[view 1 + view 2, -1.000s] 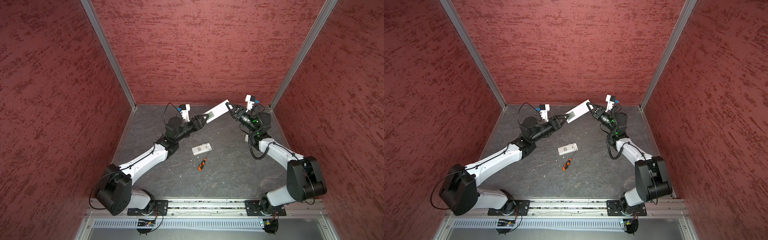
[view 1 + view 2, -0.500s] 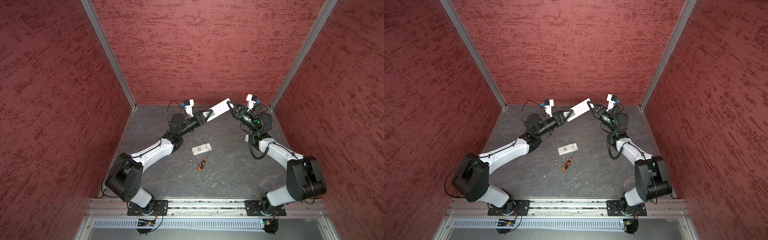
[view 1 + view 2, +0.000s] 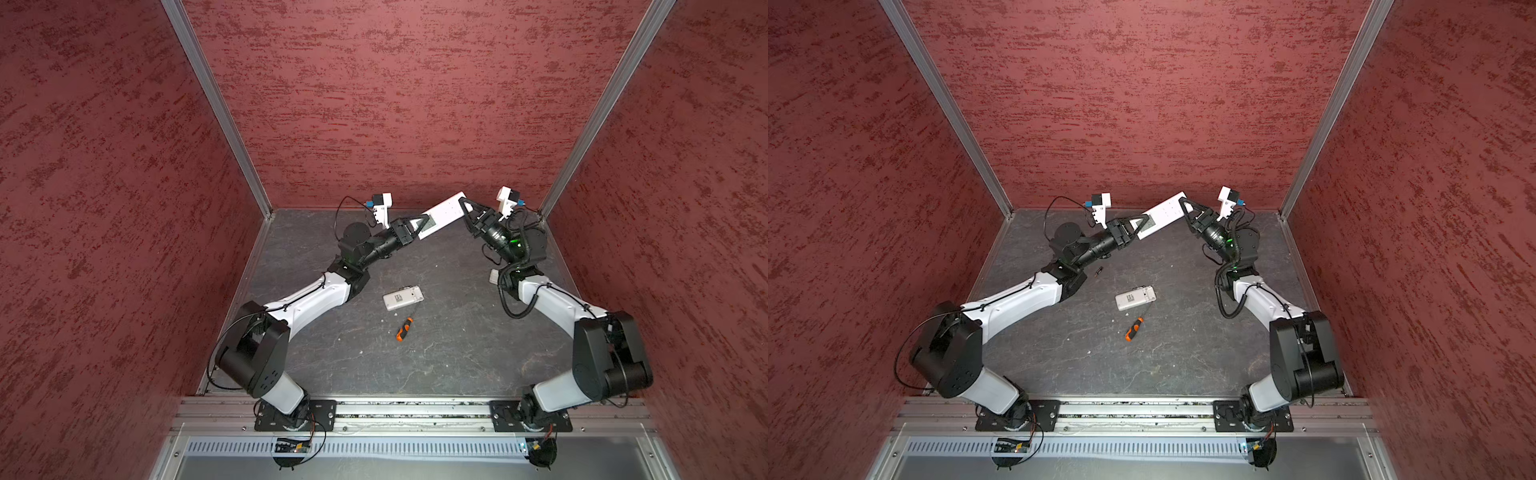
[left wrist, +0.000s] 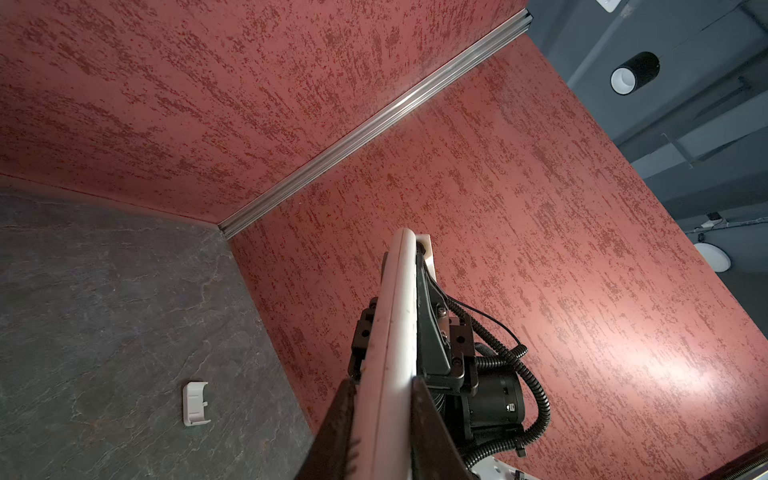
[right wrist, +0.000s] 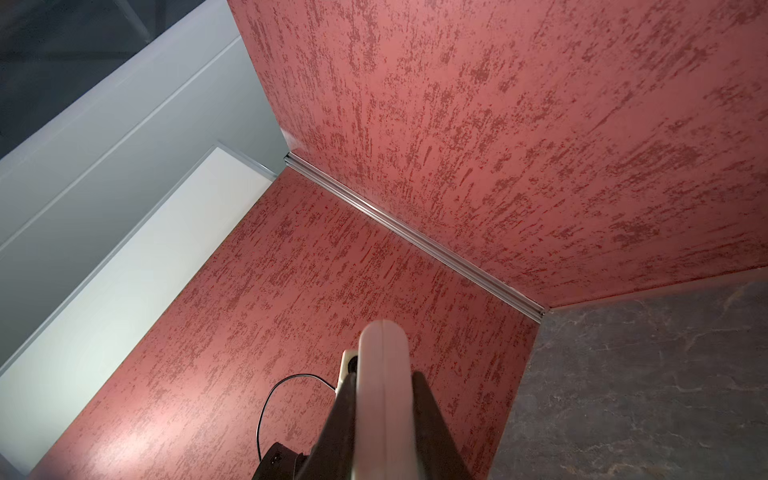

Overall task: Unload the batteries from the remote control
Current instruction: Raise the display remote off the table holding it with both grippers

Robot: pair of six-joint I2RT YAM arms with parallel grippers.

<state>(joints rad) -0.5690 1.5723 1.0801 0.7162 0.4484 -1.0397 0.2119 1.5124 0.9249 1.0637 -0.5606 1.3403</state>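
Note:
A long white remote control [image 3: 444,212] hangs in the air at the back of the table, face up, with both grippers on it. My left gripper [image 3: 423,221] is shut on its lower end, and the left wrist view shows the fingers pressed on both faces of the remote [image 4: 395,332]. My right gripper [image 3: 464,207] is shut on the upper end [image 5: 384,374]. One tiny dark battery [image 3: 1099,271] with a coppery end lies on the table beside the left arm. Any batteries inside the held remote are hidden.
A shorter white remote [image 3: 403,298] lies mid-table, with an orange-and-black screwdriver [image 3: 404,329] just in front of it. A small white cover [image 4: 195,404] lies near the right arm's elbow [image 3: 493,276]. Red walls close in the back and sides.
My left arm has stretched toward the back, and its jaws have closed onto the lower end of the held remote. The right gripper and the remote have risen slightly.

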